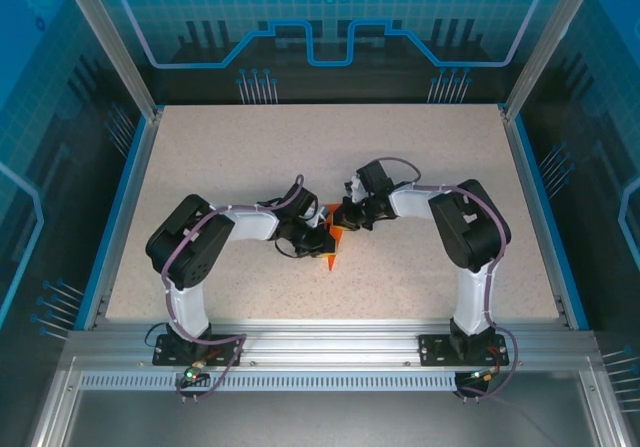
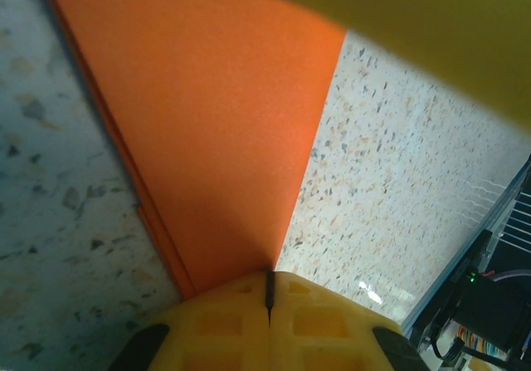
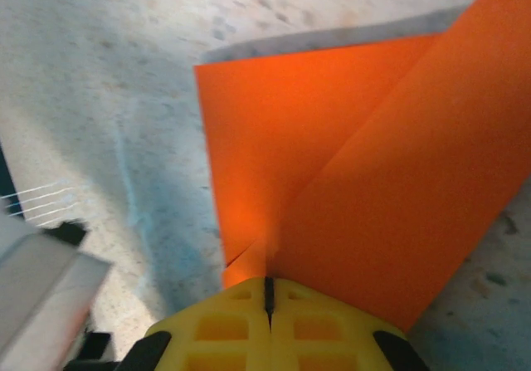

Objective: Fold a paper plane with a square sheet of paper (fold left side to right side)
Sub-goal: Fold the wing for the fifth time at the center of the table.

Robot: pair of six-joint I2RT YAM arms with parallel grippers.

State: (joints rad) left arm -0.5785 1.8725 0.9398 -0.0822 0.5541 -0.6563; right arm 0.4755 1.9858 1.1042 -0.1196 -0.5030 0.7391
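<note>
Top external view: the partly folded orange paper [image 1: 331,255], thin, light and easily creased, is pinched at the middle of the table [image 1: 440,157] by the left gripper [image 1: 320,233] and right gripper [image 1: 344,219], and is judged best held near its edges.

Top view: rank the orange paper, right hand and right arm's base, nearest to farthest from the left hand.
1. orange paper, right at the left hand.
2. right hand, just to its right.
3. right arm's base, near edge, right side.
</note>
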